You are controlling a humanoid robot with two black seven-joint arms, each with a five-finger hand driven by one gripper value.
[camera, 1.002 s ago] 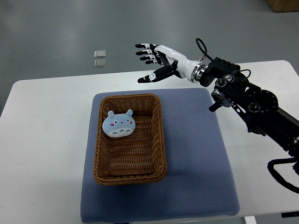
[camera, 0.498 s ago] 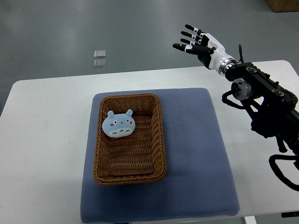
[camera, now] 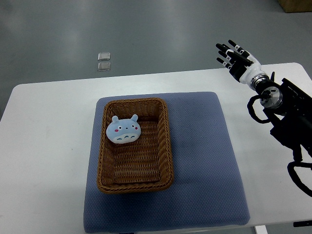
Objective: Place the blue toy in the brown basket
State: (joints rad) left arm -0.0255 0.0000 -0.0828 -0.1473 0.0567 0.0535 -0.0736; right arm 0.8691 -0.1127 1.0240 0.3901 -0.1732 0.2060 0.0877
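A blue round-faced plush toy with small ears lies inside the brown wicker basket, in its far half. The basket stands on a blue-grey mat. My right hand is up at the table's far right edge, well away from the basket, with its fingers spread and nothing in them. Its black arm runs down the right side of the picture. No left arm shows.
The mat lies on a white table. On the grey floor beyond the table's far edge sit two small clear square pieces. A cardboard box corner shows at the top right.
My right hand has drawn back to the right and away from the basket, from above the mat's far edge to the table's far right edge. The toy and basket have not moved.
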